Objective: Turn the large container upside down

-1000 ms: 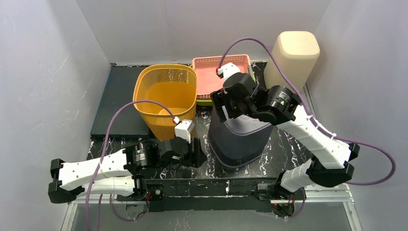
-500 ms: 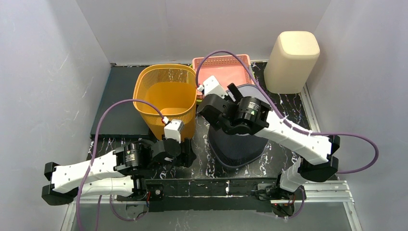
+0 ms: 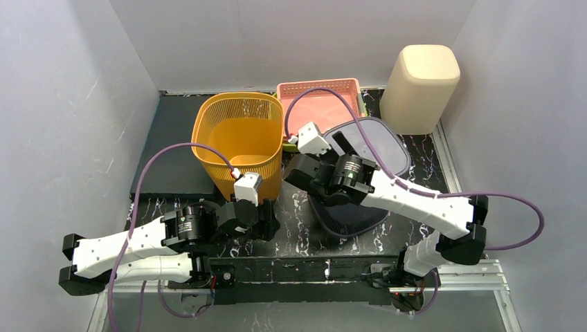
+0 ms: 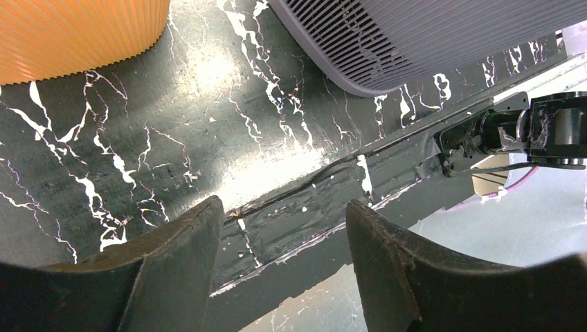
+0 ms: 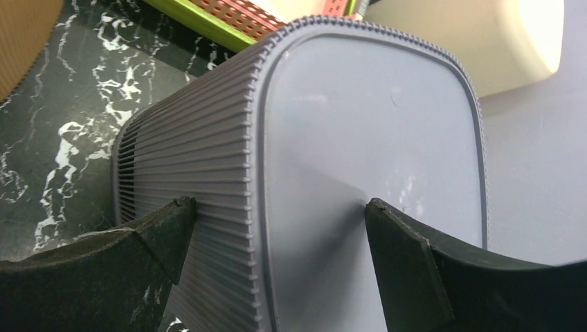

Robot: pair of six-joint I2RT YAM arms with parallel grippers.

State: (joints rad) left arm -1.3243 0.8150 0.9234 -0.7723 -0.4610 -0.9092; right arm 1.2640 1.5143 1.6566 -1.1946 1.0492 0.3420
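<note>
Grey container (image 5: 367, 138) just ahead of wide-apart right end effector (image 5: 280, 206).

3 bins (image 3: 214, 166) (image 3: 374, 142) (image 3: 422, 86), 2 trays (image 3: 322, 111), 2 arms (image 3: 131, 242) (image 3: 415, 200)

The large container (image 3: 367, 142) is a grey-violet bin with finely ribbed, slotted walls and a smooth, flat, round-cornered base; the base faces upward and its wider end is down on the bench (image 4: 173, 138); whether it sits square or leans I cannot tell. The edge where wall meets base lies between my right fingers (image 5: 104, 270), ribs toward one, smooth base toward the other; contact I cannot make out. Its lower wall lies beyond my left fingers (image 4: 159, 277), apart from them.
</note>
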